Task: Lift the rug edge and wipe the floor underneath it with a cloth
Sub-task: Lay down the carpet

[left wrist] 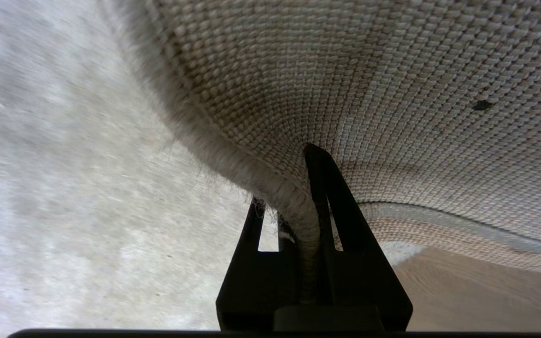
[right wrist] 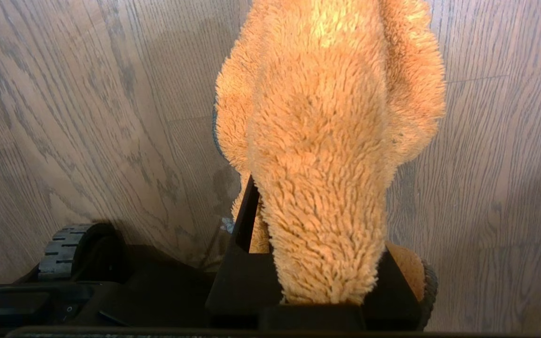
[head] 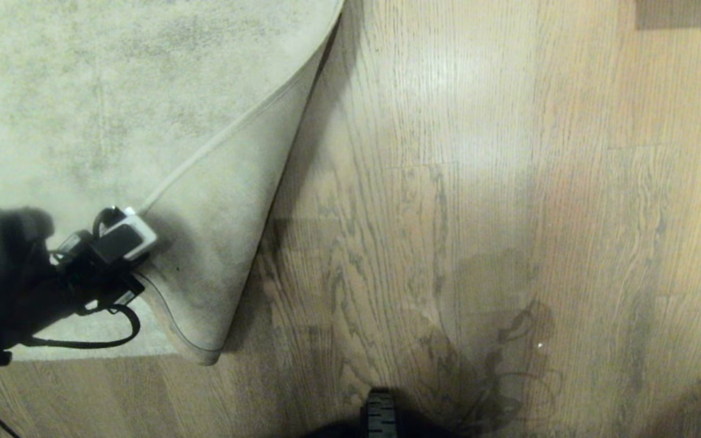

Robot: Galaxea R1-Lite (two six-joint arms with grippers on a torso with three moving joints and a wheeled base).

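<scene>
Two grippers are at work for you. Your left gripper (head: 143,258), at the lower left of the head view, has its black fingers (left wrist: 331,206) closed tight on the thin bound rug edge (left wrist: 298,213) of the large grey-beige mottled rug (head: 83,91). In the left wrist view you can see the fuzzy binding pinched between the two fingers, with the paler woven backing (left wrist: 392,94) arching over them. The grip has the corner folded back over the pile: in the head view the turned-over flap (head: 229,225) runs as a pale triangle from the top centre of the frame down to a point at the lower left centre, casting a shadow along its right side.

Right of that flap you have the light brown wood-grain plank floor (head: 509,182) filling the centre and right of the head view.

Your right gripper (right wrist: 315,281) shows only in the right wrist view, centre bottom, clamped on the fluffy orange-tan cloth (right wrist: 327,131). The cloth bunches up out of the jaws and hangs over bare planks. A ribbed black wheel (right wrist: 61,251) of your base sits at that frame's lower left.
</scene>
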